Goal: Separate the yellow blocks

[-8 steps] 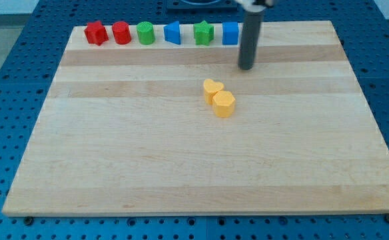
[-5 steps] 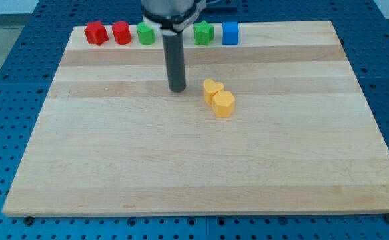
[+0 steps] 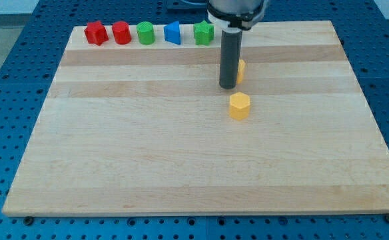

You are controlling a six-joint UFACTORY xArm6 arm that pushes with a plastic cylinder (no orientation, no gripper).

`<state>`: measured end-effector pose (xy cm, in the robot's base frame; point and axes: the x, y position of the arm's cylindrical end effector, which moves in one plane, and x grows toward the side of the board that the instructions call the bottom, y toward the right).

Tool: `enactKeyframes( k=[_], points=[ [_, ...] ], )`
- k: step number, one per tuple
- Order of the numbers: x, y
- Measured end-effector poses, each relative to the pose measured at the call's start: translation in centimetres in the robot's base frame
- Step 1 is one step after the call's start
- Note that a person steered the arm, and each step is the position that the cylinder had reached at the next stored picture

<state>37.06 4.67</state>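
Two yellow blocks lie apart near the board's middle. A yellow hexagonal block [image 3: 239,106] sits alone. The other yellow block [image 3: 240,70] is up and slightly right of it, mostly hidden behind my rod, so its shape cannot be made out. My tip [image 3: 228,86] rests on the board against that hidden block's left side, just up-left of the hexagonal block.
A row along the board's top edge: a red star-like block [image 3: 96,33], a red cylinder [image 3: 121,33], a green cylinder [image 3: 145,33], a blue triangular block [image 3: 173,32] and a green block [image 3: 204,32]. The rod hides what lies right of them. The wooden board [image 3: 114,147] rests on a blue pegboard.
The rod swung from the left of the touching yellow pair to between them. One yellow block has been pushed up and right; the hexagonal one shifted slightly right. They no longer touch.
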Motion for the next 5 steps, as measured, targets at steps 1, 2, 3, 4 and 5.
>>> enactKeyframes(
  k=[1, 2, 3, 4, 5],
  points=[
    [-1.7, 0.2],
    [-3.6, 0.2],
    [-5.2, 1.2],
    [-6.0, 3.8],
    [-6.0, 5.9]
  ],
)
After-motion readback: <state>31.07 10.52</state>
